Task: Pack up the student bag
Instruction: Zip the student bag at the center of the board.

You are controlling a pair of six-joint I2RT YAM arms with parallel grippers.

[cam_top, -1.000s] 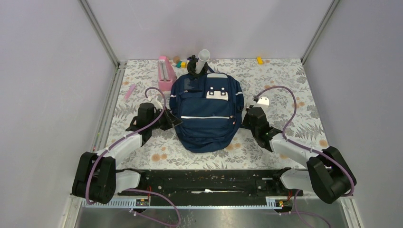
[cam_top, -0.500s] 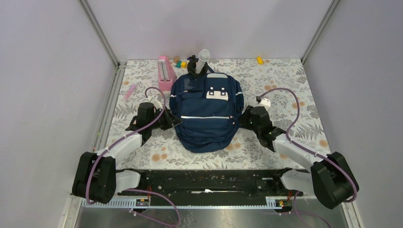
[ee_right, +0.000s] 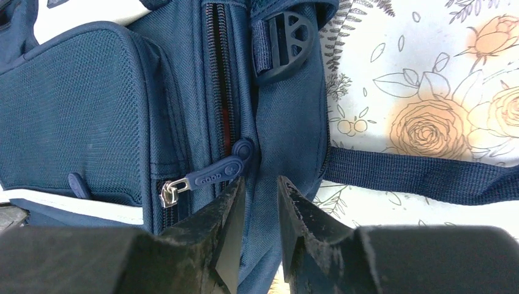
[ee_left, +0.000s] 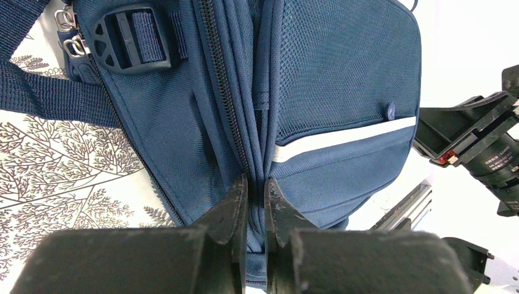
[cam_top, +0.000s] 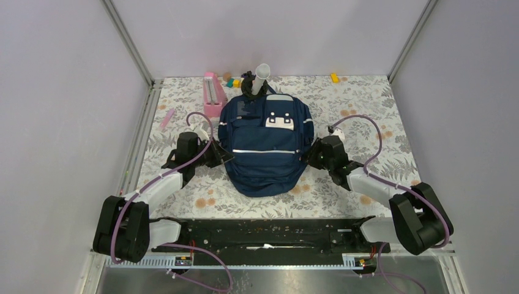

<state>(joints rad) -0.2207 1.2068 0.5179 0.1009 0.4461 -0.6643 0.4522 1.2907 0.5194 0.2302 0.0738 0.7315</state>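
Bag: the blue bag (cam_top: 266, 147) lies flat in the middle of the table (cam_top: 367, 104), between the two grippers.
Left gripper: the left gripper (ee_left: 256, 193) is pressed together on a narrow fold of the bag's side fabric, right at its fingertips and beside a zip line.
Right gripper: the right gripper (ee_right: 260, 184) stands slightly parted against the bag's other side and pinches nothing; bare cloth shows in the gap.
Zip pull: the zip pull (ee_right: 211, 174) lies just beyond the right fingertips and off to their left, not between them.
Step in hand: probably catching the pull to open the bag while the left side is held.
Risk, missed pull: closing from here would likely take cloth instead, because the pull sits to one side of the gap.
Risk, thin hold: the left pinch has only a slim fold. A hard tug on the zip could drag it free, and the bag would slide.
Risk, snag: the strap (ee_right: 422, 174) runs just right of the right fingers and could hook one as it shifts.
Things to pack: a pink box (cam_top: 212, 98) and a white tube (cam_top: 262, 75) lie well ahead of both grippers, past the bag.
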